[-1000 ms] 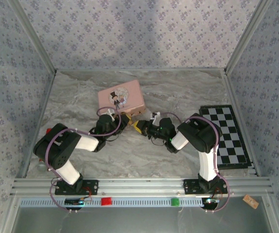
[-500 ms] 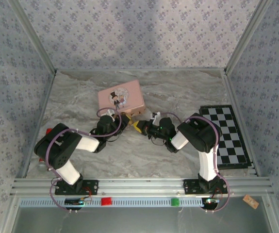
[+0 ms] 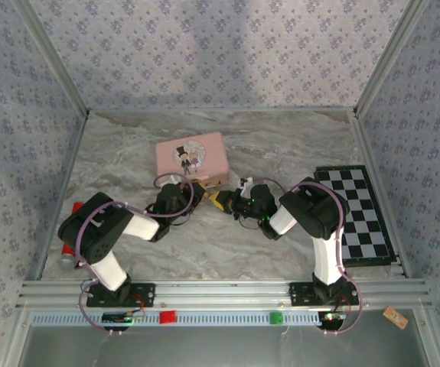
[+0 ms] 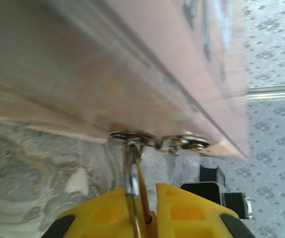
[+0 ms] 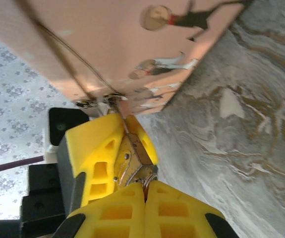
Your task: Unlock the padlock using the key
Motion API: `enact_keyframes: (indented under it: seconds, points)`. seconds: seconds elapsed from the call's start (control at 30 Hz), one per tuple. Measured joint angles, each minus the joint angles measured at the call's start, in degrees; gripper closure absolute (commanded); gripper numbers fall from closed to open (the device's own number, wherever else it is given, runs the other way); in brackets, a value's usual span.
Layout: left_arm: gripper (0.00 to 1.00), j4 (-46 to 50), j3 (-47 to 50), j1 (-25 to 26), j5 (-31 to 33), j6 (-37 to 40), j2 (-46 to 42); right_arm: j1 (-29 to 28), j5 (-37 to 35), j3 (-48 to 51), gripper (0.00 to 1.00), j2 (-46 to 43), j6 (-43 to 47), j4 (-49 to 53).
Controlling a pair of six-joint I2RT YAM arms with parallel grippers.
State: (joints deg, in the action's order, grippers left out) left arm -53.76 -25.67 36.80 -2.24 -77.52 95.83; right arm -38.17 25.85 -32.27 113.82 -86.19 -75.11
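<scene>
Bases of both arms sit on the metal rail [image 3: 220,292] at the near edge. The left arm [image 3: 101,233] and right arm [image 3: 311,210] fold low at the elbow and reach inward until their wrists nearly meet. The left gripper [image 4: 149,201] is pinched tight on the padlock [image 5: 131,166], whose shackle runs to the latch [image 4: 157,142] on the edge of the pink tin [image 3: 191,155]. The right gripper [image 5: 145,191], fingers almost together, pinches the key [image 5: 149,174] against the padlock's body. Beyond lie the marbled table [image 3: 281,145], a chessboard [image 3: 357,214] to the right, and flowered wallpaper [image 3: 204,53] all round.
</scene>
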Motion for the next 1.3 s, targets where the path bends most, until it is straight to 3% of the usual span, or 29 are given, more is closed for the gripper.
enact_keyframes:
  seconds: [0.27, 0.47, 0.63, 0.93, 1.13, 1.3]
  points:
    - [1.00, 14.1, -1.2, -0.2, -1.1, 1.7, -5.6, 0.9, 0.2, 2.1, 0.70, 0.2, 1.6, -1.5]
    - [1.00, 23.1, -1.8, -2.3, -3.6, 2.4, -9.8, 0.8, 0.1, 3.0, 0.68, 0.0, 2.9, -1.7]
    - [1.00, 28.3, -3.9, -3.6, -5.5, 2.9, -10.4, -0.4, 0.1, 5.0, 0.64, -5.7, 9.0, 4.2]
    - [1.00, 33.7, -4.9, -4.6, -7.1, 3.3, -12.2, -3.9, -5.4, 7.2, 0.61, -18.3, 33.7, 21.7]
    - [1.00, 34.9, -5.1, -4.9, -7.9, 3.4, -12.6, -11.0, -15.1, 6.9, 0.59, -26.5, 52.8, 33.1]
    - [1.00, 37.3, -5.7, -5.3, -8.5, 3.4, -13.3, -17.2, -25.2, 6.9, 0.57, -29.7, 68.8, 34.9]
